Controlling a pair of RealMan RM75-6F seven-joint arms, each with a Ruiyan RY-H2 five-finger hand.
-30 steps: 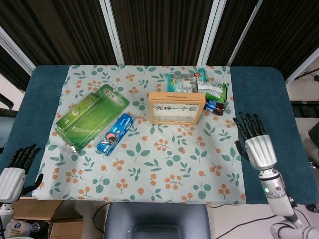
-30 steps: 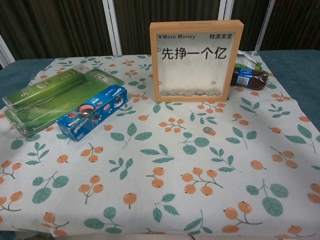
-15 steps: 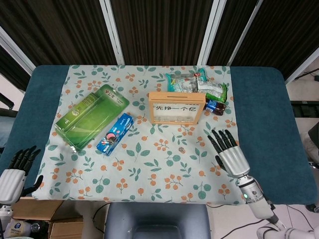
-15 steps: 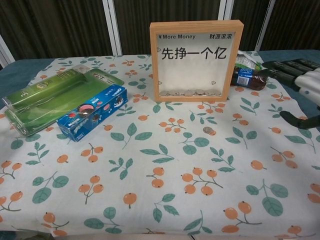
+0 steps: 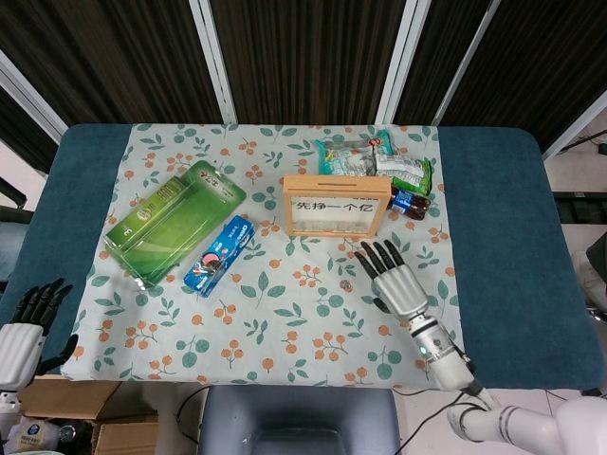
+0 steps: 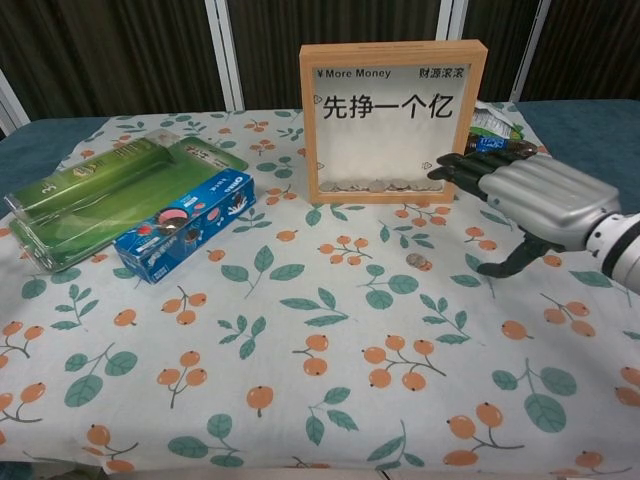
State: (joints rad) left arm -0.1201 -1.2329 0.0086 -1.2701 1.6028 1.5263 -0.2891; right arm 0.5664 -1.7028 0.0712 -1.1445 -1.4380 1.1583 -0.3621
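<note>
Just right of the coin (image 5: 346, 282) on the flowered cloth (image 5: 285, 332), your right hand (image 5: 396, 284) hovers flat, fingers spread and holding nothing, in front of the money box (image 5: 336, 205); you look mid-approach. Next, lower and pinch the coin finely. Your left hand (image 5: 24, 327) hangs open off the surface's edge

The right hand (image 5: 396, 284) has a ribbed, silver-grey metallic back and slim black fingers (image 6: 462, 170) with a black thumb. Behind it sits a white cylindrical wrist (image 5: 436, 353) with a small green light, and at five o'clock from that a white rounded forearm. The left hand (image 5: 24, 334) is built alike: silver-grey back, black fingers.
</note>
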